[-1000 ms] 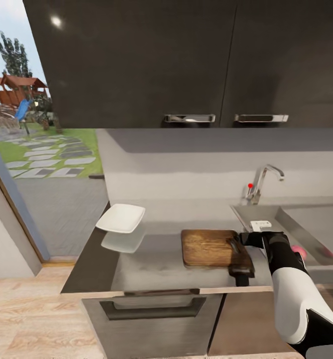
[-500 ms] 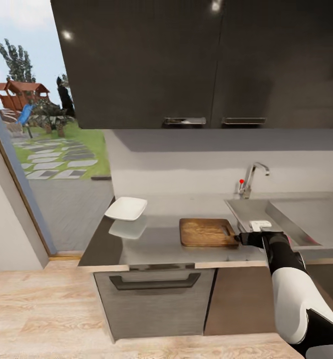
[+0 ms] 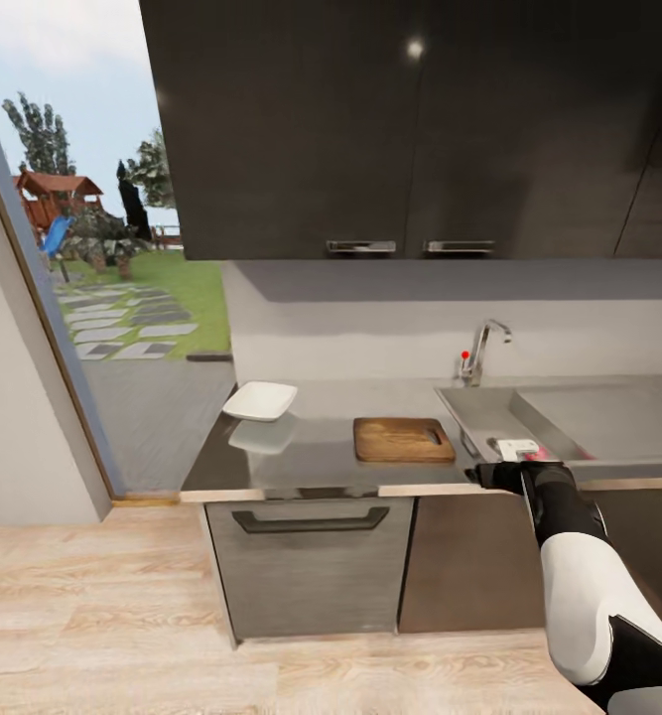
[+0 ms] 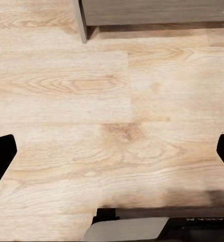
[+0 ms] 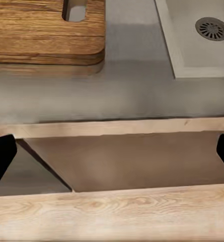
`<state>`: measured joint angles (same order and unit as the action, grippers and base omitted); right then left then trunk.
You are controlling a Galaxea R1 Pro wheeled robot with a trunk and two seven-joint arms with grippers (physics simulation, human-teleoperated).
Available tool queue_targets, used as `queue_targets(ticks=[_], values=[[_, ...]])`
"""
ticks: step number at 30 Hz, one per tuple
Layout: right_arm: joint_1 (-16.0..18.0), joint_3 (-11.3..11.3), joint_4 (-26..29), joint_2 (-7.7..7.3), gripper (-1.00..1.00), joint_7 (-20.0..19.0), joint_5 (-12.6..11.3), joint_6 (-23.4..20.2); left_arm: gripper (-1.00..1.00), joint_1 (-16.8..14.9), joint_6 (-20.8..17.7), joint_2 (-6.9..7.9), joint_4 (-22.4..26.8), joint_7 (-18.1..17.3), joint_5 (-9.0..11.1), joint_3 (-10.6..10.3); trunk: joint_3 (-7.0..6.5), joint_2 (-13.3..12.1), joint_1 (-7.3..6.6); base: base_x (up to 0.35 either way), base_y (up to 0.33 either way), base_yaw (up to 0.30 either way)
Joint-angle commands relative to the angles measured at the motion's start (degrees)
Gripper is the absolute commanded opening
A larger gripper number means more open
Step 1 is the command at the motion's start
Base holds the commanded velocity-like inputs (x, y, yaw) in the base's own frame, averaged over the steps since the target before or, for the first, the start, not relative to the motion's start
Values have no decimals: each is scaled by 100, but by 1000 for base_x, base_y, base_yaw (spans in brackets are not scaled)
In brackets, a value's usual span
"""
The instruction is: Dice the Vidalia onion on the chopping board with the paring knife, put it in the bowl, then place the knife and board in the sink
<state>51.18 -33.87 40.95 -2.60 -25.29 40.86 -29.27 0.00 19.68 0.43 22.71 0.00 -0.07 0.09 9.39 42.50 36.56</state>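
- Fingers of the right gripper (image 3: 477,476) are spread apart and grasp nothing; in the right wrist view the two dark tips sit at opposite edges with only the desk front between them.
- Left gripper (image 4: 112,156) fingers are likewise released, pointed down at the wooden floor (image 4: 112,101).
- Right arm (image 3: 579,586) reaches forward, its gripper level with the front edge of the desk (image 3: 311,462), near the sink's front corner.
- Chopping board (image 3: 403,439) lies flat on the desk, just beside the sink (image 3: 569,417); its handle slot (image 5: 77,10) faces the sink side.
- Bowl (image 3: 260,401) rests on the desk toward the window end, well apart from the board.
- A small pink patch (image 3: 541,453) shows in the sink beside the wrist; too small to say whether it is the onion.
- Paring knife cannot be made out on the board at this size.
- Judgement: robot stands back from the desk; no grasp in hand, task looks early.
- Risk: with the gripper at edge height, driving the base closer could ram the fingers into the desk front or cabinet.
- Risk: a blind reach into the sink could strike the basin wall or faucet (image 3: 479,350), since the wrist hides the target.
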Motion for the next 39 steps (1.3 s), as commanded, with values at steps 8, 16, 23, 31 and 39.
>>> queue_targets(ticks=[8, 16, 23, 31, 39], values=[[6, -24, 10, 11, 100, -55, 62, -7, 100, 0, 10, 1, 5, 0, -1, 0, -65, 7, -2, -346, 0, 0], [-9, -29, 14, 111, 100, -47, 62, 729, 100, 0, 10, 1, 5, 0, -1, 0, -139, 7, -2, -89, 0, 0], [-54, -36, 25, 197, 100, -61, 68, 1376, 100, 0, 10, 1, 8, 0, -1, 0, -203, 7, -2, -7, 0, 0], [-278, -56, 61, 346, 100, -200, 63, 2256, 100, 0, 10, 9, 14, 0, -1, 5, -276, 7, -2, 0, 0, 0], [-905, -297, 98, 473, 100, -416, -105, 3535, 100, 0, 10, 18, 14, 0, -1, 9, -350, 7, -2, 0, 0, 0]])
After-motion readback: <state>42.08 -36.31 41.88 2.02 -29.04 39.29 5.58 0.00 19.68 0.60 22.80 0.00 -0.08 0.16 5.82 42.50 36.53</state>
